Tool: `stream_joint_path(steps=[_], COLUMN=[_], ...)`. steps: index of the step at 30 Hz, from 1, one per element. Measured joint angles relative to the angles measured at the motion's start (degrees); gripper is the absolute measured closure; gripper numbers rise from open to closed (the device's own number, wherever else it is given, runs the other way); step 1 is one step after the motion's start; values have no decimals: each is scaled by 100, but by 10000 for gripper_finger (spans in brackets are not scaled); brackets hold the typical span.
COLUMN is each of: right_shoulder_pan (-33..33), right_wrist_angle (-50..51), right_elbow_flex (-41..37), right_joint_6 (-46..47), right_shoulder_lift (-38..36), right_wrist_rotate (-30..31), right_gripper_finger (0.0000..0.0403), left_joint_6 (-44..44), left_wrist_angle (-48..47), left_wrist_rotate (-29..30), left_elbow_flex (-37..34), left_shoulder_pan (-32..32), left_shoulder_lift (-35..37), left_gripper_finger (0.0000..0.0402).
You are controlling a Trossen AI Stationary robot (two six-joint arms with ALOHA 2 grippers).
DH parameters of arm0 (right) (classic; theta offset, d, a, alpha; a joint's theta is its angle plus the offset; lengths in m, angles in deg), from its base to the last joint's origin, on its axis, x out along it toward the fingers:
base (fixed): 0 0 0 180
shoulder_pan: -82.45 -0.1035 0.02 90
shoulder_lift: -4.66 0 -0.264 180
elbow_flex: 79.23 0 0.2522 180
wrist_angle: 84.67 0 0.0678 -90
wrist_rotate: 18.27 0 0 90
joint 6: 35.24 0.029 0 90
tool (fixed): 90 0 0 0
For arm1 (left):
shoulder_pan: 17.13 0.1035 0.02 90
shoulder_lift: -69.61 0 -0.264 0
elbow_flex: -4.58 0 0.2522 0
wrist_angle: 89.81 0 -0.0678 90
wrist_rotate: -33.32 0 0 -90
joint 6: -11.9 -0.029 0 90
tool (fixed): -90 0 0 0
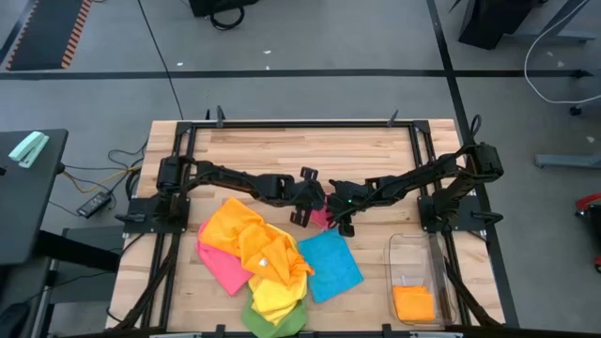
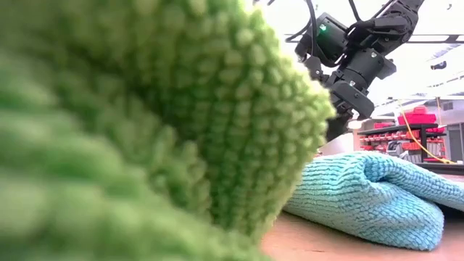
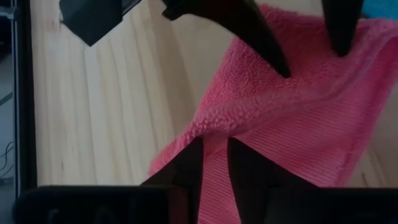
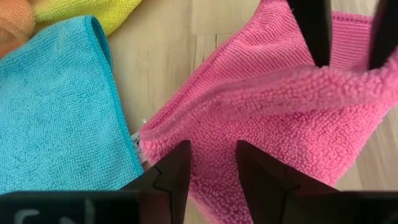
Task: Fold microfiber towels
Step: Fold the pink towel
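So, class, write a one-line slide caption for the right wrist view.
Right gripper and left gripper are open at a pink towel beside a blue towel.

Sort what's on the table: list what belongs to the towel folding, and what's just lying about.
Belongs to the job:
- pink towel, held by neither gripper
- blue towel
- heap of orange, pink, yellow, green towels

Just lying about:
- clear bin holding an orange cloth

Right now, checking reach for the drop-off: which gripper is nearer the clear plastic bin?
Right. The right gripper works mid-table; the left gripper is slightly farther from the bin.
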Motion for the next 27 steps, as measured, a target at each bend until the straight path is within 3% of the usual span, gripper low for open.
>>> stream_joint_path(steps=[12,27], right_shoulder_pan=[-2,-2], right_wrist_angle=[-13,-31], right_elbow_flex=[0,0], right_joint_6=[-14,7], right_shoulder_lift=[0,0], right_wrist_rotate=[-2,-2], right_gripper_finger=[266,266], left_joint_6=[-13,256], left_wrist_angle=[33,87], left_wrist_rotate=[-6,18], left_elbow_flex=[1,2], left_shoulder_pan=[25,132], left_shoulder_lift=[-8,-15], left_gripper_finger=[243,268])
